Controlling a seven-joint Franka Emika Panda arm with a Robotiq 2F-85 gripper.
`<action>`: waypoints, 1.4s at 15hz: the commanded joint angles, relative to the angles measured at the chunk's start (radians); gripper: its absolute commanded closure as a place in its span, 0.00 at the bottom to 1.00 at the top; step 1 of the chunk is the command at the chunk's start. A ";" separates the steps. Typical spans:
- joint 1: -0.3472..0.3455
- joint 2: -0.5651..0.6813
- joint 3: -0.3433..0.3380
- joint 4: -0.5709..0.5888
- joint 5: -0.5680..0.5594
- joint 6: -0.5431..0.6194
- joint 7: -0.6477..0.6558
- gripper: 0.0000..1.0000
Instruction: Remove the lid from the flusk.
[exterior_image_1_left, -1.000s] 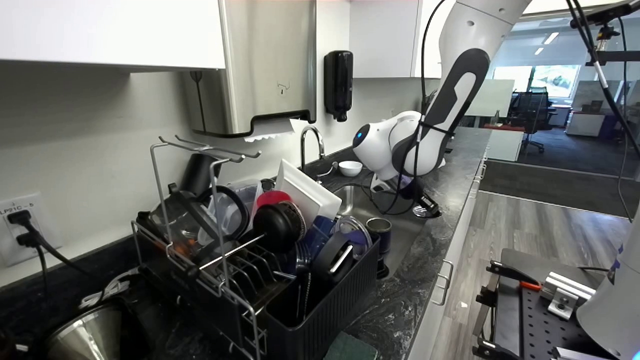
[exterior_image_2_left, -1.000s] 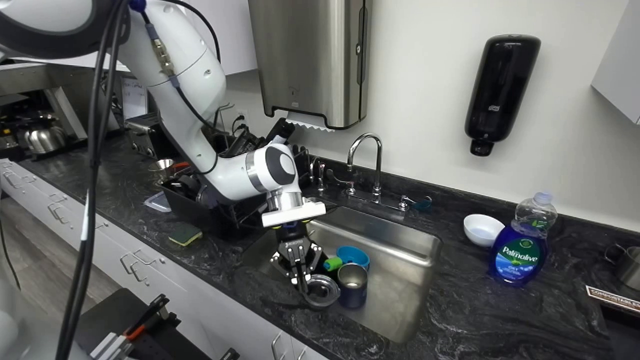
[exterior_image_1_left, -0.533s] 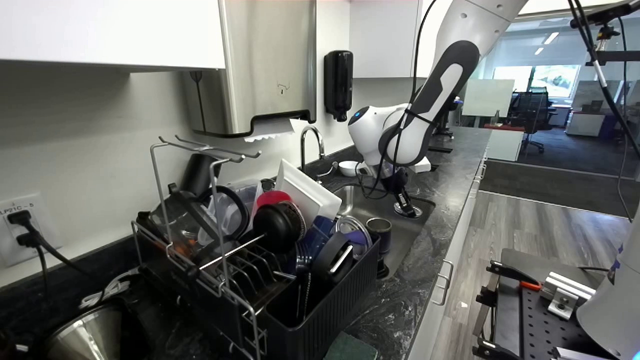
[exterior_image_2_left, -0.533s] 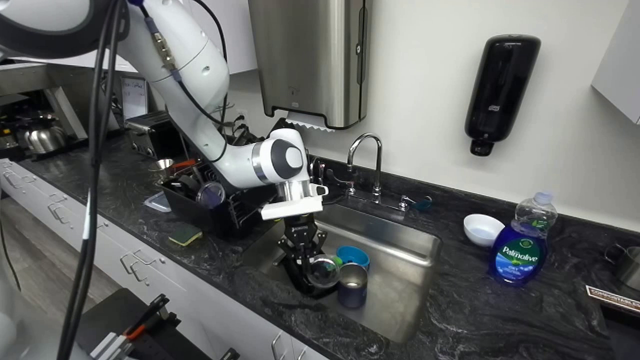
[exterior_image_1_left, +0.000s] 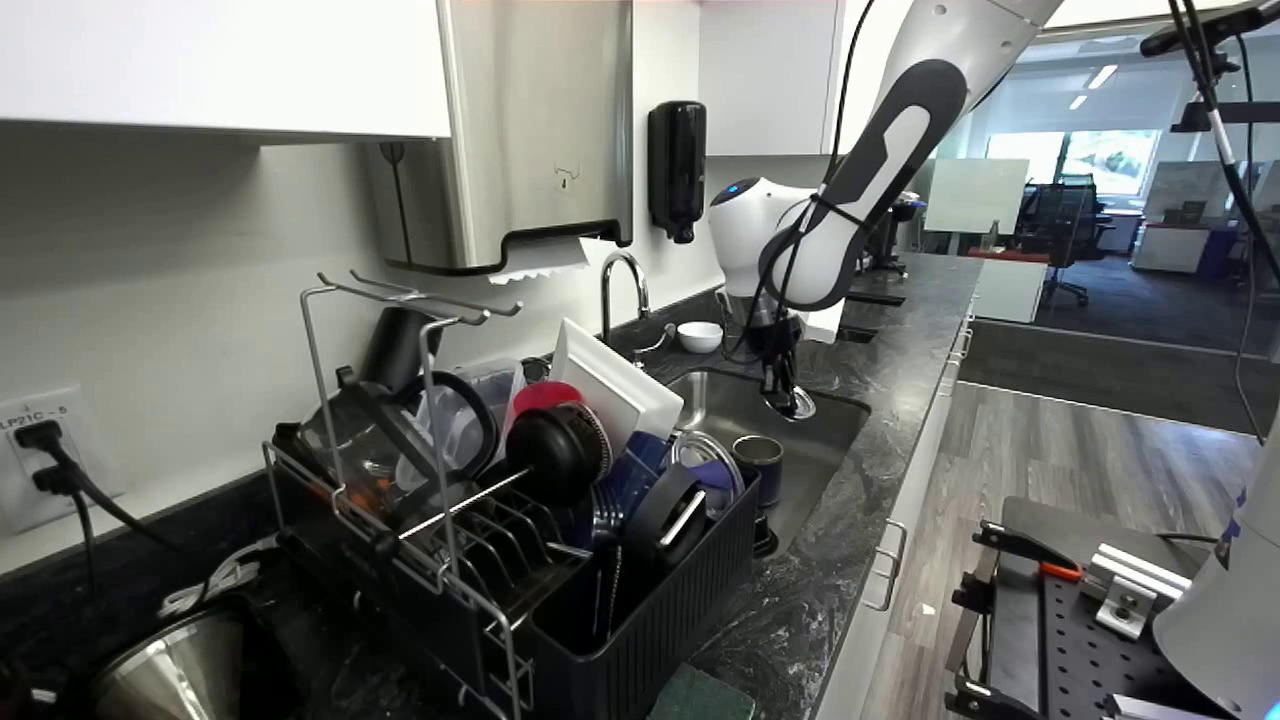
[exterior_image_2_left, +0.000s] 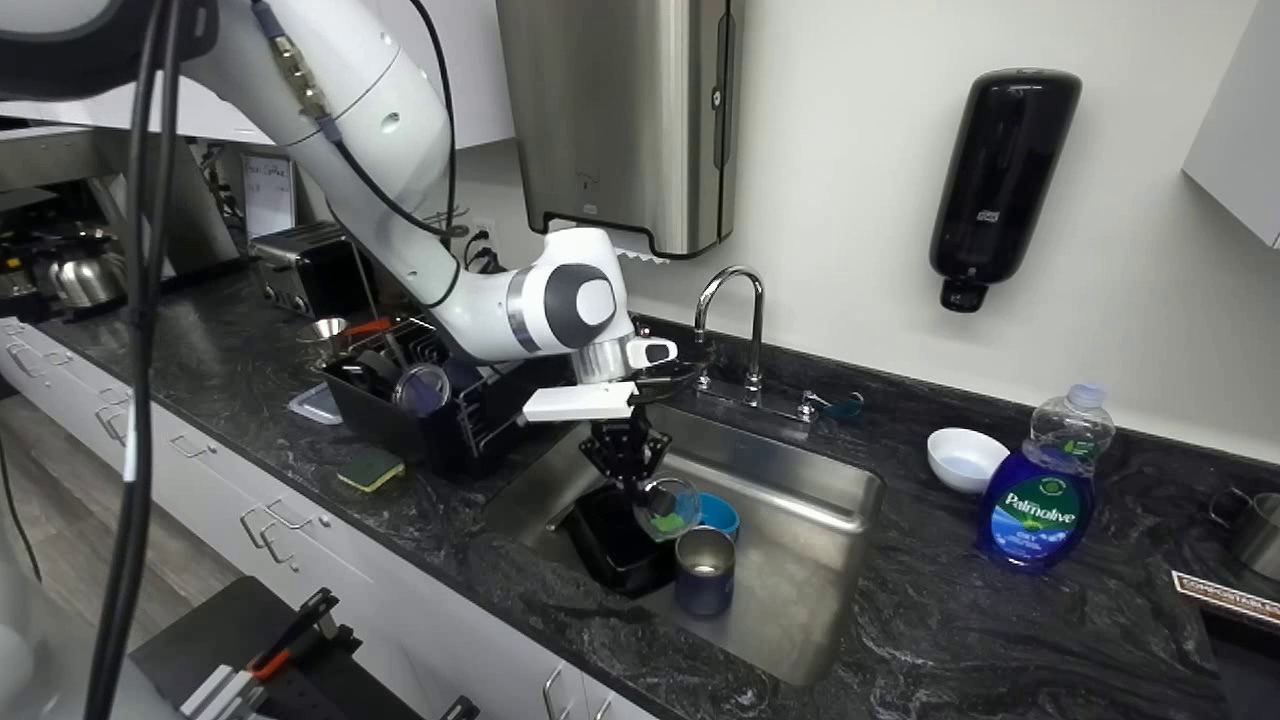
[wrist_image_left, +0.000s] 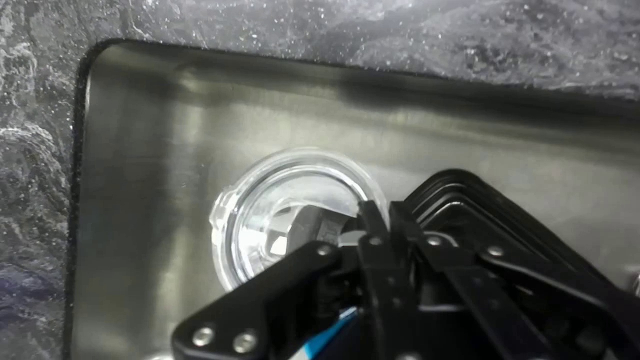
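- Counter (exterior_image_2_left: 950, 640): dark and veined, running along the wall.
- Arm (exterior_image_2_left: 480, 315): reaches across the counter and bends down, its wrist over the sink (exterior_image_2_left: 790, 600).
- Sink: steel, let into the counter. Everything that matters to the task stands in it or hangs above it.
- Tray (exterior_image_2_left: 615, 555): black, lying in the sink near the flask (exterior_image_2_left: 705, 590); I cannot tell whether the two touch.
- Claw (wrist_image_left: 384, 212): jaws almost together, with only the thickness of the lid (wrist_image_left: 285, 197) between them. It has that lid by one edge and nothing else.
- Flask: dark blue, upright in the sink, with a blue bowl (exterior_image_2_left: 722, 508) just behind it in an exterior view. Its mouth is uncovered in both exterior views.
- Lid: clear, round and tilted, in the air over the sink, its far side unsupported, apart from the flask. From this I judge the removal itself done, and the step in hand to be bearing the lid away. The next move probably calls for taking it well to the side, past the flask's rim, lowering it onto something level, and parting the jaws only once it rests there. Held at one edge, it may swing or slip, so a slow, smooth path seems wise.
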 joint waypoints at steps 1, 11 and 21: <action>0.017 -0.054 -0.023 -0.048 0.012 0.069 0.089 0.98; 0.010 -0.061 -0.060 -0.018 -0.003 0.053 0.198 0.98; -0.032 0.035 -0.134 0.113 0.077 0.012 0.190 0.98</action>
